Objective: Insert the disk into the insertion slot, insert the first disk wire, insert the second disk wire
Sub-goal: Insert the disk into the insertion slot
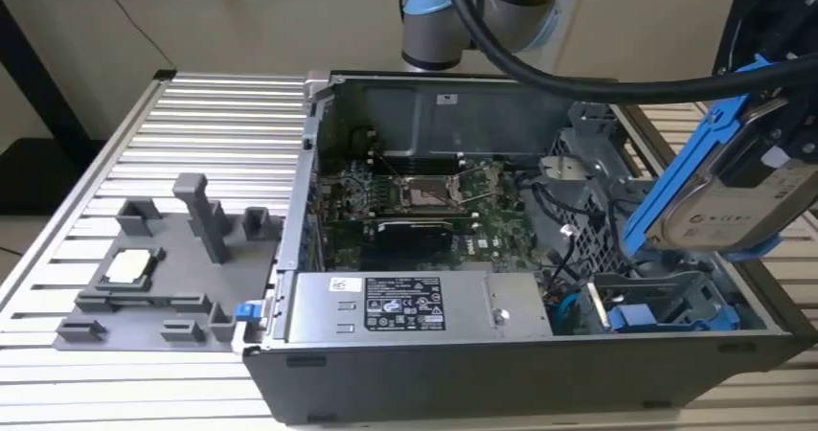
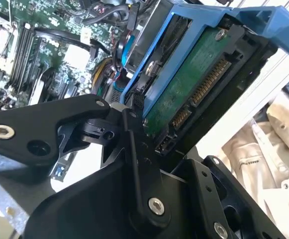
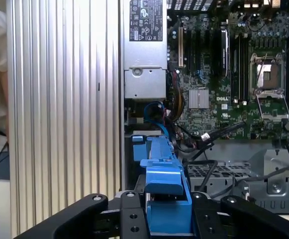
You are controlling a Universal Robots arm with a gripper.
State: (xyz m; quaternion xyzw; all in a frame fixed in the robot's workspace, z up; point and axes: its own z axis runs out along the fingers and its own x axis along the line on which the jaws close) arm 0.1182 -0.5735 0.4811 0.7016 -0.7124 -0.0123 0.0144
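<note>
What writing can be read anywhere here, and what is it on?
Pale label on the disk: too small to read.
White label on the power supply: too small to read.
Small sticker on the case wall: too small to read.
Only "DELL" can be quoted, on the green motherboard.

Brightly and evenly lit from overhead in the exterior view, with soft glare along the ribbed silver aluminium tabletop and on the face of the flat silver-grey hard drive in its bright blue plastic carrier frame. Deep shadow inside the open grey sheet-metal computer case. In the first wrist view, washed almost white across the tabletop ribs, dark and near-silhouetted on the black metal gripper. In the second wrist view, blown out around the pale crumpled cloth.
</note>
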